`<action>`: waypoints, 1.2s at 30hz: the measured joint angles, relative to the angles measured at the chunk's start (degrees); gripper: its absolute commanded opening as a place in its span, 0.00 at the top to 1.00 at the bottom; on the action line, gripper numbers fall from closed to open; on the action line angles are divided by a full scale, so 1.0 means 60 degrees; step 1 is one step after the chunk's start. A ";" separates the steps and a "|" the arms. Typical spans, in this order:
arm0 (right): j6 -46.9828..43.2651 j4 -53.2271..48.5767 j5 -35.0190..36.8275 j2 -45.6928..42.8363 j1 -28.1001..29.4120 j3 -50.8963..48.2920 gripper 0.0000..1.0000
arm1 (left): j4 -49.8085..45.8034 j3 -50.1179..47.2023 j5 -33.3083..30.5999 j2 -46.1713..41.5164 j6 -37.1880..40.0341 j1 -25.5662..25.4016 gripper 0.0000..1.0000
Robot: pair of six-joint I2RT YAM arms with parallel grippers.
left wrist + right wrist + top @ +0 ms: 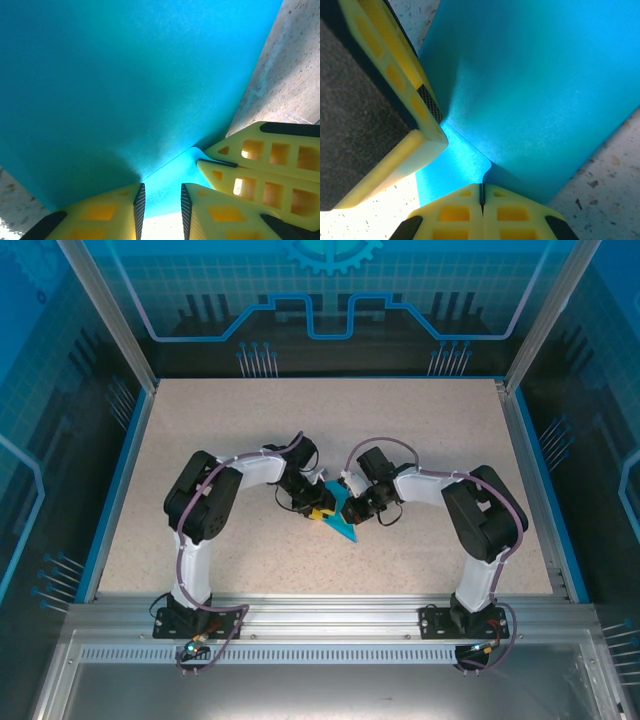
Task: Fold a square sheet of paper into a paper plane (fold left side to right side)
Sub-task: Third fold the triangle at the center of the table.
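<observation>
The square sheet of paper [340,519] is found near the middle of the table [450,420], slightly toward its near edge, where both arms meet. From above it is seen as a small pointed shape, not a flat square, so at least one earlier fold is judged to be done.

The right gripper [481,194] is clenched on the sheet. In its wrist view the two fingers are pressed together, with a thin dark line between them, and the paper's edge is pinched at a small curled notch. From that pinch a small flap of the sheet is raised, with the large panel lying flat beneath it.

The left gripper [160,205] is placed just left of the table's middle, close against the right one. Its jaws are parted by a narrow gap in which the raised flap of paper is seen. No grip on the sheet is evident. One of its fingers [395,80] is set at the edge of the raised flap.

The left-to-right fold is therefore judged to be under way but not finished. The flap is lifted but not laid over, and no flat crease is visible. Carrying it across, matching the edges and pressing the crease are left to do.
</observation>
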 measured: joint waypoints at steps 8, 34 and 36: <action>0.0073 0.0000 -0.0004 -0.0007 -0.0015 -0.0004 0.93 | -0.0175 0.0146 -0.0033 0.0106 0.0007 0.0000 0.70; 0.0820 -0.1096 -0.1625 -0.1672 0.0583 -0.0444 0.74 | -0.0270 0.0237 -0.0033 0.0160 0.0011 0.0000 0.70; 0.0787 -0.1217 -0.1705 -0.1417 0.0765 -0.0280 0.75 | -0.0288 0.0248 -0.0033 0.0171 0.0011 0.0000 0.70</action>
